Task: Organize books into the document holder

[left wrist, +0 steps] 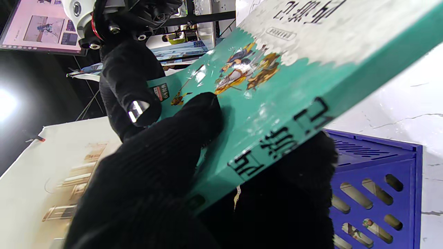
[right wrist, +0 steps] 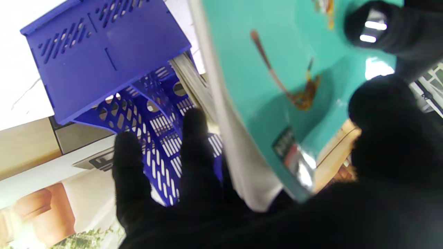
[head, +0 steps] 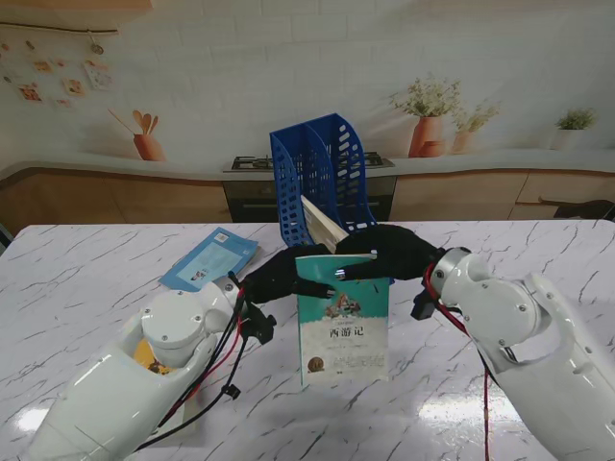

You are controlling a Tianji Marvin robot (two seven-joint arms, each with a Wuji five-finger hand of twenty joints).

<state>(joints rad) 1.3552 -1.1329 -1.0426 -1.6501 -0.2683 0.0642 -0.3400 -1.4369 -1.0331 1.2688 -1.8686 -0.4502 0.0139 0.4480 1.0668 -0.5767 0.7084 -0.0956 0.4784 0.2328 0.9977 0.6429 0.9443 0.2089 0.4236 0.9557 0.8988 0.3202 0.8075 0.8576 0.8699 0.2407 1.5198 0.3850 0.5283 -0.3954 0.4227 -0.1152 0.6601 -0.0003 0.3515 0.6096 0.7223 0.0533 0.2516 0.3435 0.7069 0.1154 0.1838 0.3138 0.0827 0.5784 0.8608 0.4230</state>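
Teal paperback book (head: 342,317) upright mid-table, clamped at top left corner by left hand (head: 285,276), right hand (head: 389,252) still closing on it. Blue plastic document holder (head: 320,178) at 12 o'clock, one book (head: 322,224) inside. Risk: shallow pinch slips, book topples; edge snags divider.

Teal book (head: 343,327) upright (cover facing me) before blue holder (head: 322,173).

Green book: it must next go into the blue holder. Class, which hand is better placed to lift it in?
Probably the right hand: it is closing on the green book at its top edge, directly in front of the blue holder. The left hand pinches only the spine corner.
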